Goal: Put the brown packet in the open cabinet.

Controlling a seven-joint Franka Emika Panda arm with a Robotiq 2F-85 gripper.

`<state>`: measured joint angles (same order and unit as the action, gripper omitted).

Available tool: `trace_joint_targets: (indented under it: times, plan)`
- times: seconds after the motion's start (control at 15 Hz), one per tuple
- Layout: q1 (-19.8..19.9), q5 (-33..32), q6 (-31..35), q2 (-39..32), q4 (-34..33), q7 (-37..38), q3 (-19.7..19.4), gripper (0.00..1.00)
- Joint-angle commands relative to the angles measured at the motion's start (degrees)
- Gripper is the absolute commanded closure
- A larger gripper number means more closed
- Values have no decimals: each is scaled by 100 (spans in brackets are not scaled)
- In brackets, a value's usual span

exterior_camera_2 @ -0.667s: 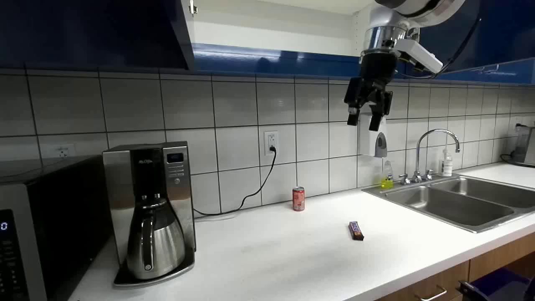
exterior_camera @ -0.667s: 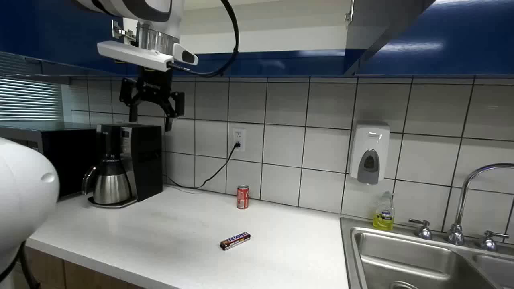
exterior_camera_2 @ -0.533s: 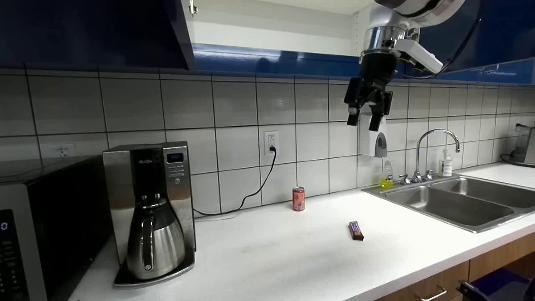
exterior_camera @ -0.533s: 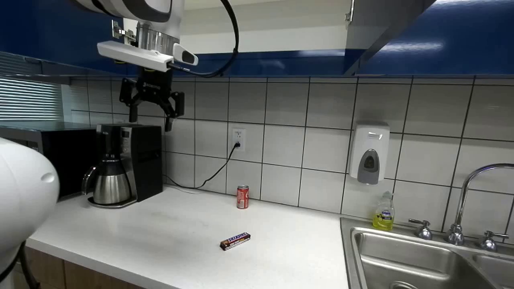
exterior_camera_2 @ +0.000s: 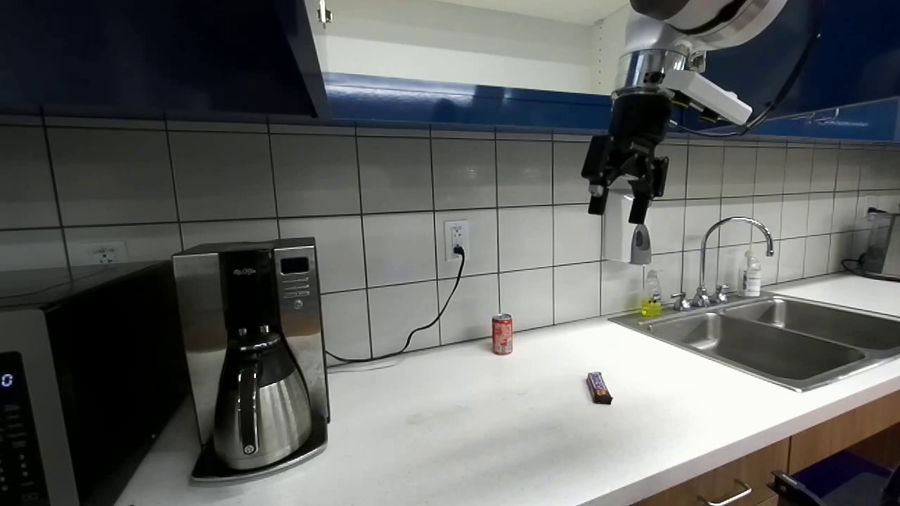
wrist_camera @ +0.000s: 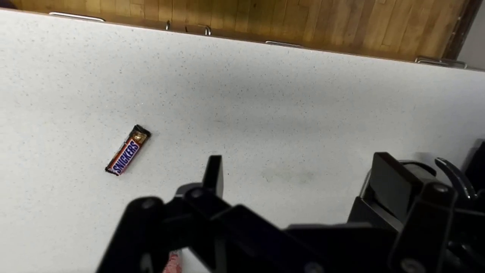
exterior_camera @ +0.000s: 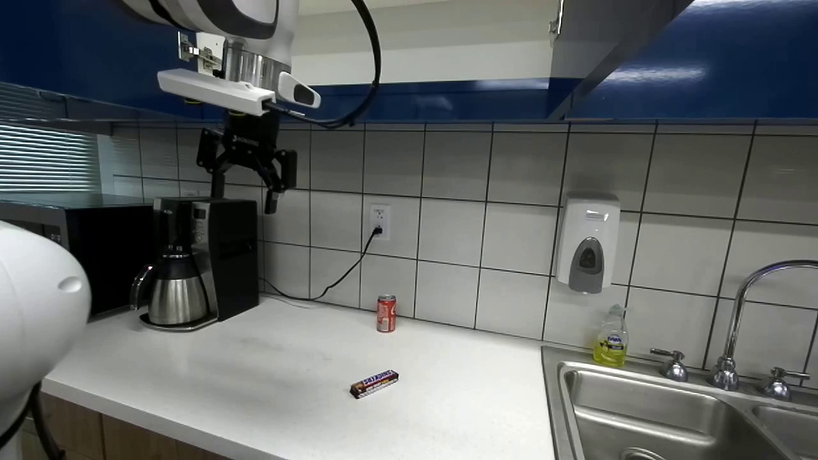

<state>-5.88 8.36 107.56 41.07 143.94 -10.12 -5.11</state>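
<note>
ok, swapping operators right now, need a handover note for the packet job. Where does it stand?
Gripper: open, holding nothing, hanging above the counter.
Brown packet: flat on the counter, off to the left of the gripper in the wrist view. The red can stands apart from it, nearer the tiled wall.
Open cabinet: above the counter, pale interior in sight.
Done: cabinet is open; packet not yet picked up.
Left: line up over the packet, grasp, lift, place it in the cabinet.
</note>
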Motion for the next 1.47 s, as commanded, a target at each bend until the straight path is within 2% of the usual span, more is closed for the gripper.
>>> trace_joint_targets:
  times: [0.0,0.6,0.93,1.4]
  plan:
    - [280,-34,-138,-22,0,392,155,0]
    - [638,-18,196,-717,-34,849,71,0]
    - [810,-98,804,-1243,-39,802,36,0]
    - [856,-114,1759,-2296,-171,598,-99,0]
